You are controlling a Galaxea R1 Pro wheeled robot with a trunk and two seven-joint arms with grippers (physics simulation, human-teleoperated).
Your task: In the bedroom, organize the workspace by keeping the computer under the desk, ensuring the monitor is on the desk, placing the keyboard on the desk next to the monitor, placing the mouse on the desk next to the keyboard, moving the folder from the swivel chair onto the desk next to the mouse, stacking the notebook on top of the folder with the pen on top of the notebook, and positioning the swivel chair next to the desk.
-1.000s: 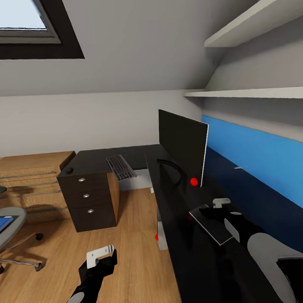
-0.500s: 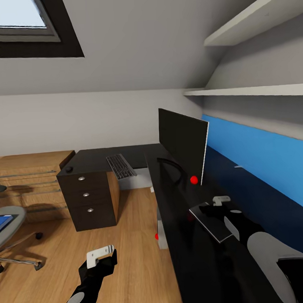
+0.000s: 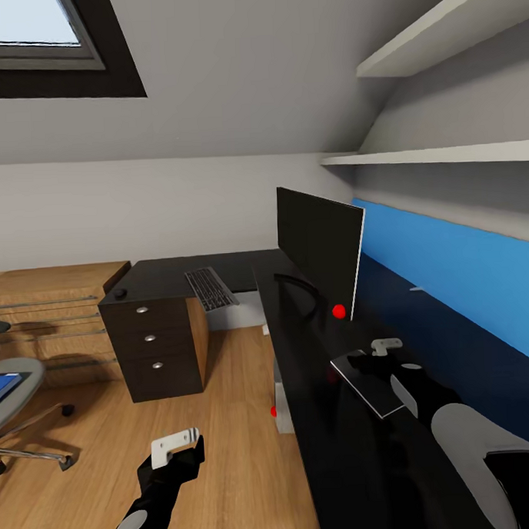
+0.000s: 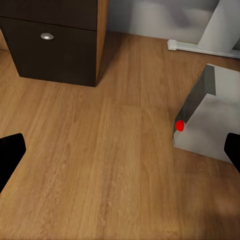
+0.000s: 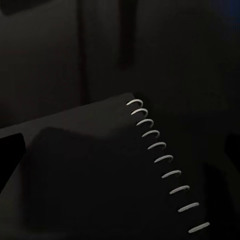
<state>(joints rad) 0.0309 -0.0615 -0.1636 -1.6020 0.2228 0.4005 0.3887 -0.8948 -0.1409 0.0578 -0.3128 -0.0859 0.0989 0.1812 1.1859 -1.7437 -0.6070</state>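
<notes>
Right gripper (image 3: 374,357) is out over the desk (image 3: 334,446), open over the notebook (image 3: 368,385), which lies on the black top in front of the monitor (image 3: 319,250); black forearm with grey elbow runs back to lower right of head view. Right wrist view adds the notebook's pale spiral binding (image 5: 165,160) along one edge, very dark otherwise. Left gripper (image 3: 178,445) hangs low over the wood floor (image 3: 225,420), fingers spread wide, empty; left wrist view shows both black fingertips (image 4: 10,152) far apart at the frame edges, plus a drawer knob and the grey computer (image 4: 207,120) with a red dot standing on the floor beside the white leg. Keyboard (image 3: 210,288) lies on the far arm of the desk, partly overhanging its edge; mouse (image 3: 121,294) sits at the corner above the drawer unit. Swivel chair (image 3: 16,398) stands well apart at left edge, blue folder (image 3: 2,386) on its seat. Pen can't be made out. Blue wall panel, white shelves, skylight, low wood cabinet behind
</notes>
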